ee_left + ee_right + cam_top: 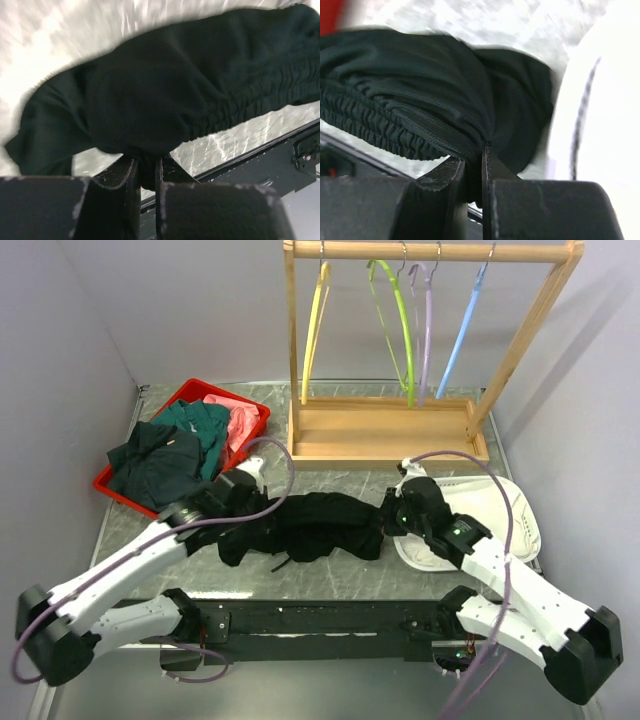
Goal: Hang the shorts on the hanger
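The black shorts (pixel 310 525) lie bunched across the table's middle, stretched between both grippers. My left gripper (pixel 238 502) is shut on their left end; the left wrist view shows black fabric (pixel 165 95) pinched between the fingers (pixel 120 180). My right gripper (pixel 392 512) is shut on their right end; the right wrist view shows the gathered waistband (pixel 395 125) clamped between its fingers (pixel 447 175). The light-blue hanger (pixel 464 330) hangs at the right of the wooden rack's bar, far behind the shorts.
The wooden rack (pixel 385 430) stands at the back with yellow (pixel 316 320), green (pixel 400 320) and lilac (pixel 427 325) hangers. A red tray (pixel 115 485) at left holds dark green clothes (pixel 165 455) and a pink cloth (pixel 238 420). A white basket (pixel 510 515) sits at right.
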### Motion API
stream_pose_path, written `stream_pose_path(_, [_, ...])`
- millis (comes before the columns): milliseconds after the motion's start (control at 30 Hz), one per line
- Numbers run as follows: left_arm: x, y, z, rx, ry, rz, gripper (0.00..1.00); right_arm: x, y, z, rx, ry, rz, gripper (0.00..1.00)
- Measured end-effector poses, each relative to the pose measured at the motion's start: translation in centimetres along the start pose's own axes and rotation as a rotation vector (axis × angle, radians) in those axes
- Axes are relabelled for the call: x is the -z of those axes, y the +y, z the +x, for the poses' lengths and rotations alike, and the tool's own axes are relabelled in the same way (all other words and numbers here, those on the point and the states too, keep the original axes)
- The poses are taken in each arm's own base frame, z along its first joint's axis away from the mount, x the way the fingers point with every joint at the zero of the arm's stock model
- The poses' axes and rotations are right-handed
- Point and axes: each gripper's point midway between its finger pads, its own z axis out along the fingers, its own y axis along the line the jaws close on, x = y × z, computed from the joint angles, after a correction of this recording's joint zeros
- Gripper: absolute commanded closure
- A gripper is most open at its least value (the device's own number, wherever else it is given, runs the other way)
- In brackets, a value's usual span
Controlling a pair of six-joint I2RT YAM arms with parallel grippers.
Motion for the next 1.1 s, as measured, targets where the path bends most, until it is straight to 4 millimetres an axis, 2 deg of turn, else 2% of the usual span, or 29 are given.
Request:
stream_pose_path(33, [-1.4,0.4,1.2,0.023,0.042,0.011,0.82,-0.6,-1.0,1.0,-0.016,0.034,0.024,0.83])
stream_pose_path(67, [-2.3,0.4,2.0,0.037,0.071,0.019,0.8,-1.0,-1.6,1.5,-0.025,0.051,0.039,0.77])
stream_pose_path(100, [-3.2,0.2,2.7,0.049,0.102,0.038,0.77,-1.3,-2.2,1.8,-0.033,0.064,0.055,0.71])
stream_pose_path(133, [-4.2,-0.2,3.1,0.06,0.131,0.054,0.69,-1.6,-2.4,1.8,-0.038,0.068,0.065,0.63])
stream_pose_path(167, [-4.8,-0.5,3.2,0.064,0.142,0.067,0.67,-1.8,-2.5,1.6,-0.04,0.065,0.069,0.53])
stream_pose_path(200, [-5.6,-0.9,3.3,0.072,0.155,0.079,0.66,-2.0,-2.6,1.4,-0.04,0.059,0.071,0.49])
stream_pose_path(233, [-6.3,-1.2,3.3,0.08,0.167,0.089,0.6,-2.0,-2.6,1.3,-0.04,0.054,0.071,0.45])
stream_pose_path(267, [-6.9,-1.5,3.3,0.088,0.175,0.098,0.49,-1.8,-2.5,1.1,-0.036,0.043,0.067,0.38])
stream_pose_path(300, [-7.3,-1.7,3.3,0.092,0.179,0.102,0.48,-1.6,-2.4,0.8,-0.029,0.03,0.06,0.35])
stream_pose_path(333, [-7.6,-1.8,3.2,0.096,0.179,0.106,0.48,-1.2,-2.2,0.4,-0.027,0.009,0.052,0.32])
stream_pose_path(367, [-7.7,-2.0,2.9,0.104,0.173,0.11,0.41,-0.6,-2.0,-0.2,-0.021,-0.02,0.043,0.29])
stream_pose_path(433, [-7.7,-2.3,2.2,0.116,0.156,0.116,0.36,0.8,-1.7,-1.6,-0.015,-0.083,0.033,0.21])
stream_pose_path(500, [-7.6,-2.6,1.4,0.123,0.136,0.118,0.29,3.1,-1.0,-3.8,-0.02,-0.168,0.024,0.16])
stream_pose_path(567, [-7.5,-2.7,0.7,0.133,0.116,0.114,0.24,5.1,-0.6,-5.8,-0.032,-0.246,0.024,0.06])
stream_pose_path(667, [-7.3,-2.6,0.1,0.148,0.1,0.095,0.2,8.7,-0.1,-8.5,-0.07,-0.368,0.023,0.04])
stream_pose_path(833, [-6.3,-1.6,-0.1,0.172,0.078,0.04,0.19,13.5,-0.3,-11.2,-0.12,-0.499,0.051,0.02])
stream_pose_path(967, [-4.7,-0.7,-0.7,0.186,0.039,-0.001,0.19,15.3,-0.5,-13.5,-0.117,-0.554,0.108,0.01])
stream_pose_path(1100, [-3.0,0.0,-1.4,0.192,-0.013,-0.024,0.19,16.3,-1.1,-18.4,-0.106,-0.614,0.228,0.02])
